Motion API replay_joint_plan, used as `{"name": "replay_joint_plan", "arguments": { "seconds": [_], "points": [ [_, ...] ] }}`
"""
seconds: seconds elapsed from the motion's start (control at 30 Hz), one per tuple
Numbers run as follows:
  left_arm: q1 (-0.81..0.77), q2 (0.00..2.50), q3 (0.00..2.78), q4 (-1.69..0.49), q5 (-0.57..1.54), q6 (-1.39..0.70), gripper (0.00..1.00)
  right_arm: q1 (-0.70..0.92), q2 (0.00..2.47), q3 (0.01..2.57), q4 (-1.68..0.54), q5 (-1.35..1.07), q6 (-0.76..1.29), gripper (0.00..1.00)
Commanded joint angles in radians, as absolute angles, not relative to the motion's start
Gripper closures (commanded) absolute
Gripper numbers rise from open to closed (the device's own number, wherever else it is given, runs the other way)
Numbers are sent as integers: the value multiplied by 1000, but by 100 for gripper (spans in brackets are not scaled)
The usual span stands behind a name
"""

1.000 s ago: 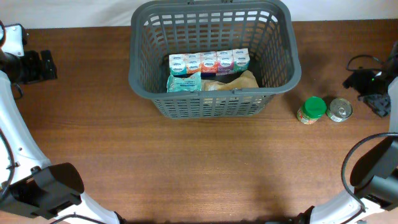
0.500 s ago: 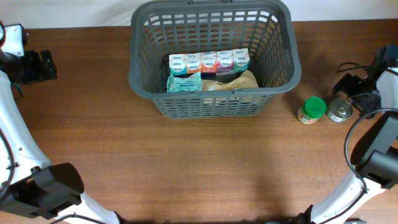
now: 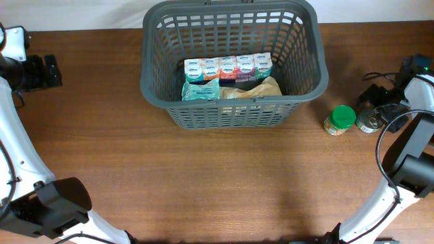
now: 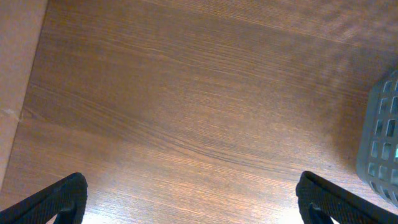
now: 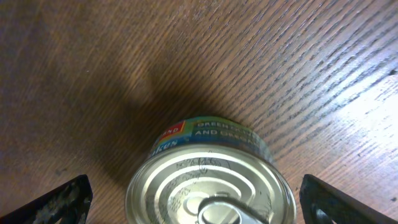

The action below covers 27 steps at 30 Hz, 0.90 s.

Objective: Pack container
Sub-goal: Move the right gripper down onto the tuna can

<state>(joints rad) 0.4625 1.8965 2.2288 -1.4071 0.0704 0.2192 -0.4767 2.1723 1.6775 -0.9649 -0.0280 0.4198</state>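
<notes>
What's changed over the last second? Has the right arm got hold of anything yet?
The right gripper moved in from the table's right edge toward the tin can and now hovers over it, jaws open on either side, nothing gripped yet. The left gripper, the green-lidded jar, the container and the packets inside it stayed put.

The left arm [image 3: 15, 142] and right arm [image 3: 426, 95] are white with black joints [image 3: 64, 198].
</notes>
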Motion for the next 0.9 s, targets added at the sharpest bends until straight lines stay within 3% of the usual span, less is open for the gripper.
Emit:
{"name": "replay_joint_plan", "arguments": {
  "seconds": [0.0,0.87],
  "points": [
    [466,1902,2222,-1407,73,209,1,-468,2203,1687,-965,-37,449,1],
    [466,1902,2222,-1407,74,210,1,-468,2234,1687,-977,46,474,0]
  ]
}}
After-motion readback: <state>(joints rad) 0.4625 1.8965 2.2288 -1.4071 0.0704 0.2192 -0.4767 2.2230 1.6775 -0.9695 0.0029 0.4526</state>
